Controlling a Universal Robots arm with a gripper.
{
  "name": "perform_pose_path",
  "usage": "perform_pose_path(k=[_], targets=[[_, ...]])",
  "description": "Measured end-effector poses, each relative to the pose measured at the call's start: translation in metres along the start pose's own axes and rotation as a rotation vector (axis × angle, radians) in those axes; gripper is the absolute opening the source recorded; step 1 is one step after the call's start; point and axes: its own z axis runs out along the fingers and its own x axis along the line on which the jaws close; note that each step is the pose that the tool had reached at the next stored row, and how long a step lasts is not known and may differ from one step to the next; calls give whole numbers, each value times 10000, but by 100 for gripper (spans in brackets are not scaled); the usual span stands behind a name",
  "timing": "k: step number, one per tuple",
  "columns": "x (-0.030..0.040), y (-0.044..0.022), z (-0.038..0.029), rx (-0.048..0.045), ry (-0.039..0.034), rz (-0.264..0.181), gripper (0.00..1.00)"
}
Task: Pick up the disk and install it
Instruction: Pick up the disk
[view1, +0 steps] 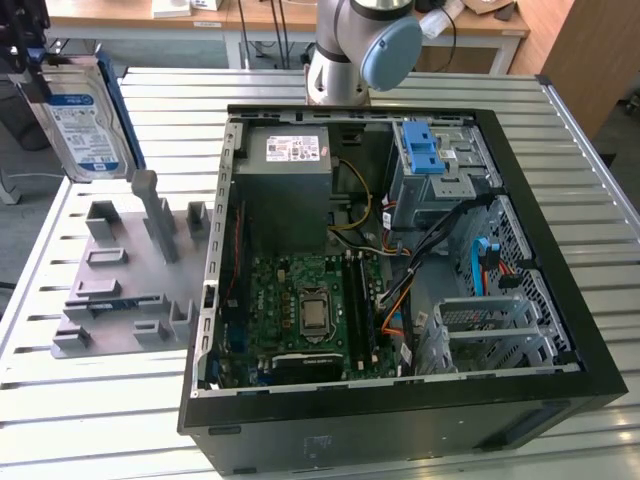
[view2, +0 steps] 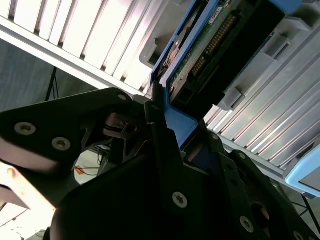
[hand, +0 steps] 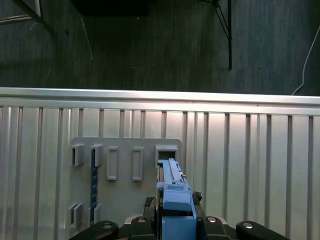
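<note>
**Flat silver metal disk with blue rails (view1: 85, 120) clamped in black gripper (view1: 30, 62)**

The disk stands on edge, label showing, at the exterior view's left. The claw is closed on its upper end. Below it a grey plastic slotted holder (view1: 120, 270) lies on the slatted metal table (view1: 100, 420); contact between them cannot be told. An open black computer case (view1: 400, 430) sits beside the holder.
</note>
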Motion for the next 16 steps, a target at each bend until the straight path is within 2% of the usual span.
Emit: perform_pose_path(k=[16], targets=[[3,3,-262,-2,1,0,36]])
